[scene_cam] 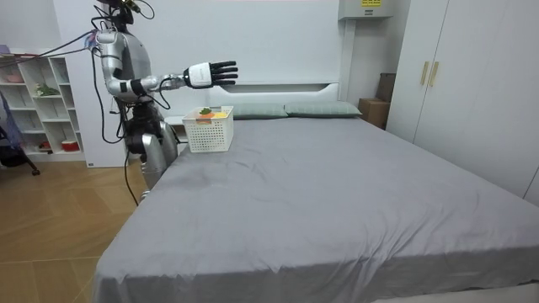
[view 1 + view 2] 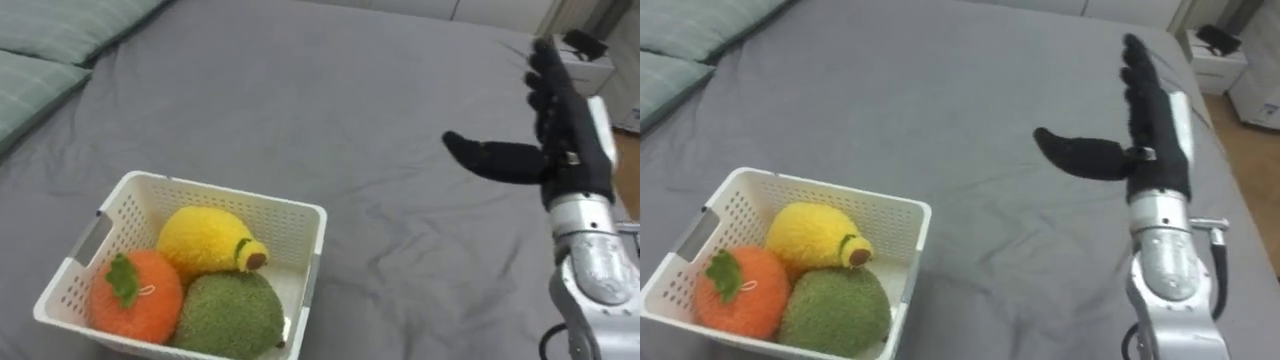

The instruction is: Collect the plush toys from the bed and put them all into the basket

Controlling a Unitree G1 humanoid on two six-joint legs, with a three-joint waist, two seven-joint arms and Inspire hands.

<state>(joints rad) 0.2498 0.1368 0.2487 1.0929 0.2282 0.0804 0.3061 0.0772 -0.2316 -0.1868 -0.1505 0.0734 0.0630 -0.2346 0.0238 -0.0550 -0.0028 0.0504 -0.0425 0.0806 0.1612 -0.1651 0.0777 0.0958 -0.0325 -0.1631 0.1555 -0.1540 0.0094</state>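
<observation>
Robot stance: upright at the side of the bed [image 2: 350, 100], near the head end, with the right arm stretched out level over the mattress
Right robot hand [image 2: 575, 140]: at 3 o'clock in the eye views, raised above the grey cover and touching nothing; fingers straight and together, thumb spread toward 9 o'clock, palm empty
Basket [image 2: 286, 222]: white and perforated, on the bed at 7 o'clock, well apart from the robot hand
Toys: all three lie inside the basket, pressed against one another: yellow toy [image 2: 205, 240] at 12 o'clock of the basket, orange toy [image 2: 135, 295] at 8 o'clock, green toy [image 2: 230, 315] at 5 o'clock
Pillows [image 2: 40, 60]: at 10 o'clock, beyond the basket
Step in hand: probably the clearing move after a drop into the basket, or a check for more toys; no loose toy lies on the stretch of cover that the eye views take in
Progress: looks close to done, though part of the bed lies outside the eye views
Doing it well: keep the open robot hand high enough to pass over the basket rim, and look across the whole cover before calling it finished
If another toy turns up: approach from above with the thumb wide, close round the middle of the plush body, and lift before swinging toward 7 o'clock
Risk: a low sweep could catch the rim and tip the basket
</observation>
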